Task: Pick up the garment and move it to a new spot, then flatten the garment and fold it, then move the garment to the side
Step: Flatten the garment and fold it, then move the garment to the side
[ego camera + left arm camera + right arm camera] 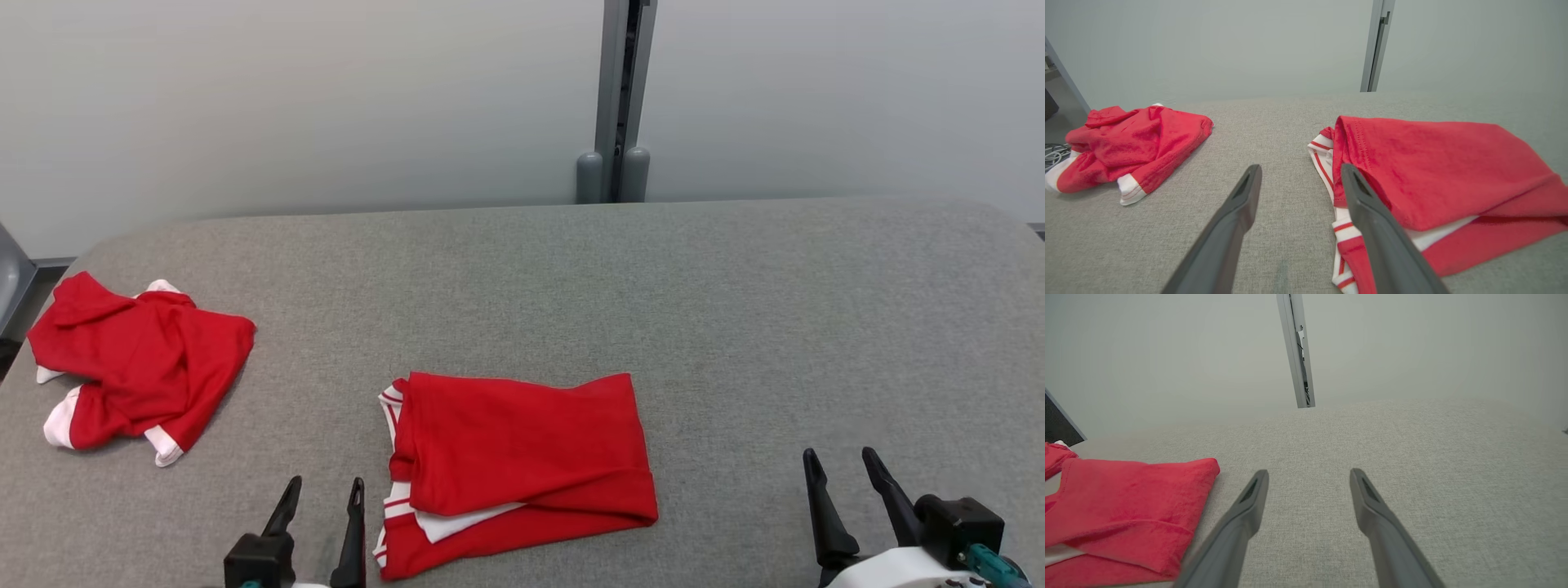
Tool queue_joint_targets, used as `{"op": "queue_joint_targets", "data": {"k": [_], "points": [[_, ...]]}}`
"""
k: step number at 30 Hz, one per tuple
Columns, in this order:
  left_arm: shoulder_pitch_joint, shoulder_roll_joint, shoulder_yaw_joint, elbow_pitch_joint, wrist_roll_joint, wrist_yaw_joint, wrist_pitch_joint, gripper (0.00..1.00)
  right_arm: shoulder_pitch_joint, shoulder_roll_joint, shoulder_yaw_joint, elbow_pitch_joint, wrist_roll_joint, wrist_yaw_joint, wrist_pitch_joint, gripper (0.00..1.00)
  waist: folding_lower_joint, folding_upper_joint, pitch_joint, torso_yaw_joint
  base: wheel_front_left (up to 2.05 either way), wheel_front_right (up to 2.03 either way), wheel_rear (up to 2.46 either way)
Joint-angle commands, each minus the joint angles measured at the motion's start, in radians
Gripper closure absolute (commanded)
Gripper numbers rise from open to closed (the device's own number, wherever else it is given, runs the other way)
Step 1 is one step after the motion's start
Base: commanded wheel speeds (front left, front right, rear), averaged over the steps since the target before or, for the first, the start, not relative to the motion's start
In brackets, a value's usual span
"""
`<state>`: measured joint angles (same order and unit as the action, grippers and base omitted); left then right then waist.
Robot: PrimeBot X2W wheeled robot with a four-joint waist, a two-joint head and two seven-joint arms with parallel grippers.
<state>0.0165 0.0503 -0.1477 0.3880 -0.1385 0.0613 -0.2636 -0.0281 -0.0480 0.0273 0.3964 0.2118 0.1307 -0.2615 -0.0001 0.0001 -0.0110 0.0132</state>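
A red garment (522,457) with white striped trim lies folded into a rough rectangle on the grey padded table, near the front middle. My left gripper (325,486) hovers open just left of its left edge, touching nothing. In the left wrist view the open left gripper (1300,169) points past the garment (1433,171), whose trimmed edge lies beside the right finger. My right gripper (838,457) stands open over bare table well to the right of the garment. The right wrist view shows the open right gripper (1309,473) with the garment (1126,498) at its left.
A second red garment (139,367) with white cuffs lies crumpled at the table's far left, also in the left wrist view (1135,143). The grey padded table (735,327) reaches back to a pale wall with a grey post (616,98). Open cloth surface spreads to the right and behind.
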Motion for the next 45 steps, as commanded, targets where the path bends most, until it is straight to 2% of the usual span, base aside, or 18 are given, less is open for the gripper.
{"op": "queue_joint_targets", "data": {"k": [1, 13, 19, 24, 32, 40, 41, 42, 43, 44, 45], "points": [[0.02, 0.004, 0.016, -0.009, 0.009, -0.004, -0.001, 0.0, 0.012, -0.006, -0.001, -0.004, 0.002, 0.0, -0.005, 0.0, 0.0001, -0.0001, -0.011, -0.009, 0.0, 0.0, 0.0], [0.056, 0.003, 0.058, -0.026, 0.028, -0.02, -0.001, 0.0, 0.026, -0.006, 0.008, 0.005, 0.005, 0.0, -0.005, 0.0, 0.0001, -0.0001, -0.024, -0.006, 0.0, 0.0, 0.0], [0.046, 0.003, 0.029, -0.025, 0.016, -0.027, -0.001, 0.0, 0.0, -0.006, 0.069, 0.022, 0.033, 0.0, -0.005, 0.0, 0.0001, -0.0001, 0.003, 0.017, 0.0, 0.0, 0.0], [0.018, 0.002, -0.011, -0.019, 0.005, -0.033, -0.001, 0.0, -0.069, -0.007, 0.172, 0.063, 0.114, 0.0, -0.005, 0.0, 0.0001, -0.0001, 0.056, 0.062, 0.0, 0.0, 0.0], [-0.03, 0.002, -0.054, -0.01, -0.005, -0.034, -0.001, 0.0, -0.227, -0.006, 0.283, 0.202, 0.216, 0.0, -0.005, 0.0, 0.0001, -0.0001, 0.119, 0.141, 0.0, 0.0, 0.0], [-0.057, 0.002, -0.068, 0.0, -0.009, -0.034, -0.001, 0.0, -0.326, -0.006, 0.315, 0.376, 0.293, 0.0, -0.005, 0.0, 0.0001, -0.0001, 0.15, 0.195, 0.0, 0.0, 0.0], [-0.056, 0.002, -0.07, 0.001, -0.011, -0.033, -0.001, 0.0, -0.332, -0.007, 0.317, 0.394, 0.296, 0.0, -0.005, 0.12, 0.0001, -0.0001, 0.151, 0.199, 0.0, 0.0, 0.0], [-0.056, 0.002, -0.071, 0.001, -0.012, -0.032, -0.001, 0.0, -0.337, -0.007, 0.32, 0.415, 0.295, 0.0, -0.005, 0.28, 0.0001, -0.0001, 0.152, 0.201, 0.0, 0.0, 0.0], [-0.057, 0.002, -0.072, 0.001, -0.015, -0.03, -0.001, 0.0, -0.336, -0.007, 0.326, 0.433, 0.306, 0.0, -0.004, 0.37, 0.0001, -0.0001, 0.154, 0.202, 0.0, 0.0, 0.0], [-0.057, 0.002, -0.072, 0.002, -0.017, -0.029, -0.001, 0.0, -0.339, -0.006, 0.328, 0.444, 0.309, 0.0, -0.002, 0.56, 0.0001, -0.0001, 0.154, 0.203, 0.0, 0.0, 0.0], [-0.057, 0.002, -0.073, 0.004, -0.019, -0.028, -0.001, 0.0, -0.343, -0.006, 0.33, 0.452, 0.309, 0.0, -0.002, 0.84, 0.0001, -0.0001, 0.153, 0.203, 0.0, 0.0, 0.0]]}}
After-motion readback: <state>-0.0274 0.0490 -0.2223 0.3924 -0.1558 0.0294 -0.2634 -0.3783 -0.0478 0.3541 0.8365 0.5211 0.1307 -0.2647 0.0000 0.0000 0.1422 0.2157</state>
